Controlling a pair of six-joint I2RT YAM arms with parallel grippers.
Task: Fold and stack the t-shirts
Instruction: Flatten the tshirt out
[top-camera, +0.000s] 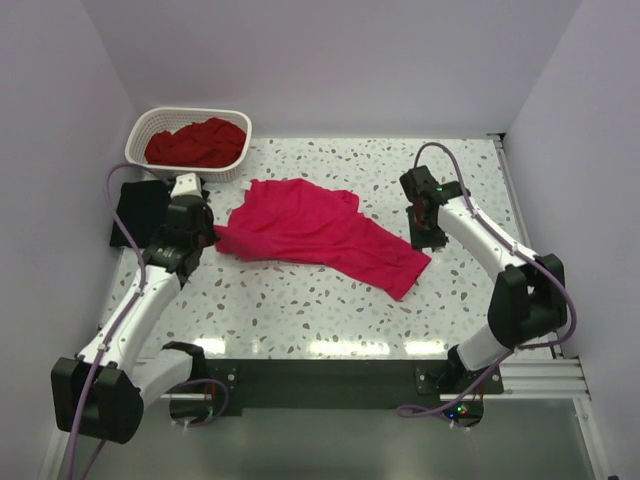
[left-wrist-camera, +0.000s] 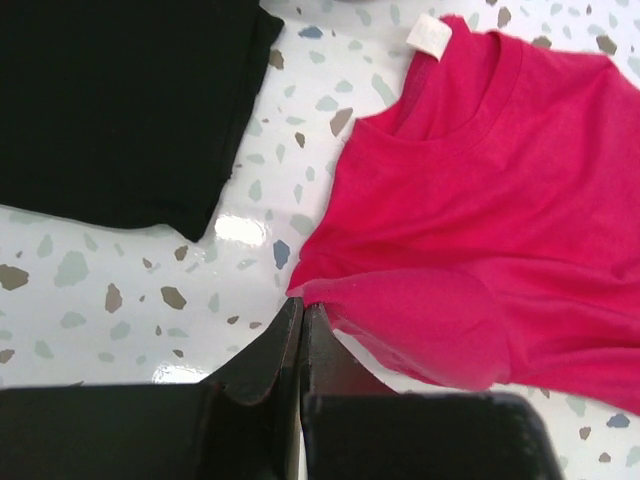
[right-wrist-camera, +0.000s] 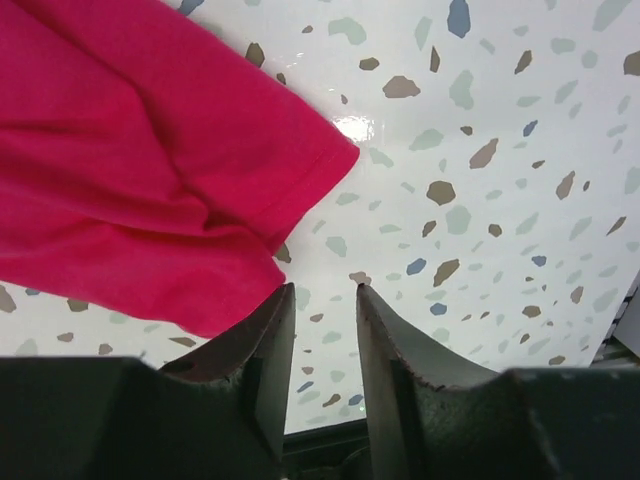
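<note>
While the bright pinkish-red t-shirt (top-camera: 315, 235) lay rumpled and unfolded on the table (top-camera: 300, 310), on the near side of the white basket (top-camera: 236, 160) and stretching away to its right, the step in hand was judged to be spreading the garment flat, ahead of any fold. A black t-shirt (top-camera: 140, 210) lay flat just beside the basket, on its near left. A darker red t-shirt (top-camera: 195, 143) was heaped inside the basket.

The left gripper (left-wrist-camera: 302, 305), just near of the basket, was clamped tight on the pinkish-red shirt's edge below the collar, the cloth drawn to a point at the fingertips. The right gripper (right-wrist-camera: 325, 290), well to the right of the basket, stood with its jaws narrowly parted and nothing between them; a hemmed sleeve end lay just beside its left finger, apart from it.

Assessment: the task was at an early stage, with two shirts unfolded. The next move called for the right gripper to take the loose sleeve end, so that both arms could draw the cloth taut and flat. A one-sided pull risked dragging the shirt into a bunch
</note>
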